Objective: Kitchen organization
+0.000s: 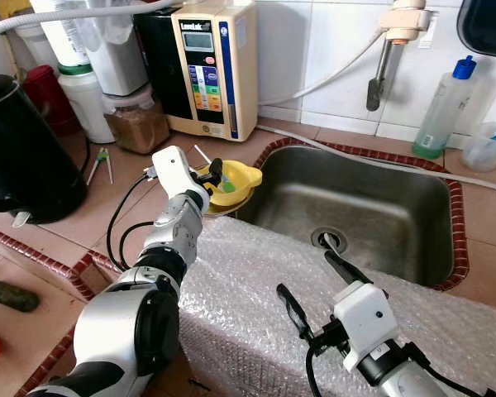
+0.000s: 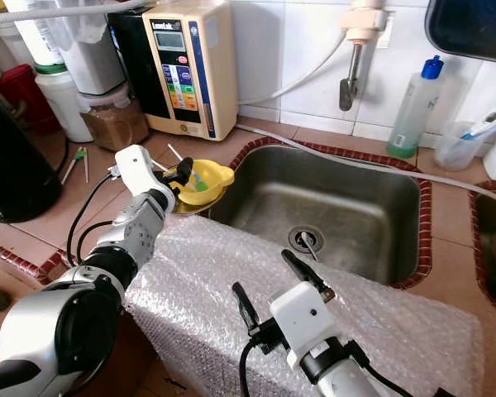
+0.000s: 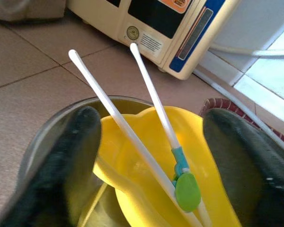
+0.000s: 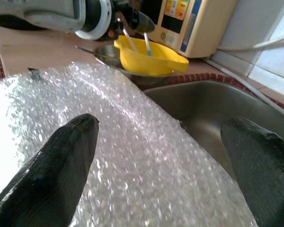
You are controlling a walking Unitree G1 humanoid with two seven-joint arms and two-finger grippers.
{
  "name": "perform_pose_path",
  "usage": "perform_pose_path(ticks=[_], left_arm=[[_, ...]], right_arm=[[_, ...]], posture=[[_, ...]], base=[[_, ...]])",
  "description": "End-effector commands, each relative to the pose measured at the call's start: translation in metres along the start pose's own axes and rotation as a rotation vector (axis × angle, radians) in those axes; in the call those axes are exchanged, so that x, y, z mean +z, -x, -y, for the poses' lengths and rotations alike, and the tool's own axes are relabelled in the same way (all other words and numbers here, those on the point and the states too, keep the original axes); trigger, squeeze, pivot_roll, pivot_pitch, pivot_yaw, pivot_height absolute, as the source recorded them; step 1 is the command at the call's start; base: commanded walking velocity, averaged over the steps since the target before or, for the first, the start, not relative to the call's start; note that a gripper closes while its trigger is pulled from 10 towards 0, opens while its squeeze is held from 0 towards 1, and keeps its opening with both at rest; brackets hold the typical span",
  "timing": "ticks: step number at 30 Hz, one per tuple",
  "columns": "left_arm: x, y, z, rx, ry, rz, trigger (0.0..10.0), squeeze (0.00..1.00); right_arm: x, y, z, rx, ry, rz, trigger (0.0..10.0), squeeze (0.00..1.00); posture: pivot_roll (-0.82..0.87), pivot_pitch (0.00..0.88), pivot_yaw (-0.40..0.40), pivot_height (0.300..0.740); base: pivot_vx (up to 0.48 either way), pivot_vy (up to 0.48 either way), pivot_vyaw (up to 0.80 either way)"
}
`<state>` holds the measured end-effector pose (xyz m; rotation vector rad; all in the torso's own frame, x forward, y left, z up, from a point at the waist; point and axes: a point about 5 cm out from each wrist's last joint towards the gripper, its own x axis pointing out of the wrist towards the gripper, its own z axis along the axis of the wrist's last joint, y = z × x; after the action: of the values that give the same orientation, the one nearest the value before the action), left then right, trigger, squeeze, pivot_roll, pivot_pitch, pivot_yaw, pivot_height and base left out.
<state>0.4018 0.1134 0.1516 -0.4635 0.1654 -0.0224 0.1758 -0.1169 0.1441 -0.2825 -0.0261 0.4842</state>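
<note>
A yellow plastic bowl (image 1: 241, 177) sits inside a steel bowl (image 3: 42, 137) on the tiled counter, at the sink's left corner. Two white chopsticks (image 3: 118, 119) joined by a green clip (image 3: 187, 191) lie in the yellow bowl. My left gripper (image 1: 213, 177) hovers at the bowl's near rim, open, its fingers (image 3: 61, 161) standing either side of the chopsticks without touching them. My right gripper (image 1: 307, 275) is open and empty just above a sheet of bubble wrap (image 1: 256, 281) draped over the counter's front edge.
The steel sink (image 1: 372, 207) lies behind the bubble wrap, with a tap (image 1: 380, 66) above it. A beige water machine (image 1: 211, 66), a jar (image 1: 136, 120) and a black kettle (image 1: 25, 157) crowd the left counter. A blue-capped bottle (image 1: 445, 107) stands at the back right.
</note>
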Motion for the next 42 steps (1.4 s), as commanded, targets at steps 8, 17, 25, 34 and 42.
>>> perform_pose_path(ticks=[8, 17, 25, 34, 42], left_arm=[[0.011, -0.002, 0.001, 0.024, -0.001, 0.017, 0.0, 0.0], [0.013, -0.001, -0.014, 0.105, -0.018, 0.025, 0.0, 0.0], [0.015, 0.0, -0.027, 0.151, -0.034, 0.035, 0.0, 0.0], [0.007, 0.0, -0.019, 0.128, -0.012, -0.008, 0.0, 0.0], [-0.002, -0.001, -0.006, 0.093, 0.117, -0.048, 10.0, 0.0]], right_arm=[[0.009, 0.002, 0.002, -0.027, 0.003, 0.03, 10.0, 0.16], [0.018, -0.004, 0.006, -0.044, 0.009, 0.074, 10.0, 0.17], [0.019, -0.006, 0.006, -0.046, 0.01, 0.078, 10.0, 0.17], [0.018, -0.005, 0.006, -0.042, 0.01, 0.069, 10.0, 0.17], [0.017, -0.004, 0.004, -0.045, 0.007, 0.062, 10.0, 0.17]], posture=[[-0.2, 0.001, 0.141, 0.74], [-0.18, 0.001, 0.139, 0.74], [-0.17, 0.003, 0.139, 0.74], [-0.17, 0.005, 0.141, 0.74], [-0.18, 0.012, 0.145, 0.74]], base=[[0.0, 0.0, 0.0], [0.0, 0.0, 0.0], [0.0, 0.0, 0.0], [0.0, 0.0, 0.0], [0.0, 0.0, 0.0]])
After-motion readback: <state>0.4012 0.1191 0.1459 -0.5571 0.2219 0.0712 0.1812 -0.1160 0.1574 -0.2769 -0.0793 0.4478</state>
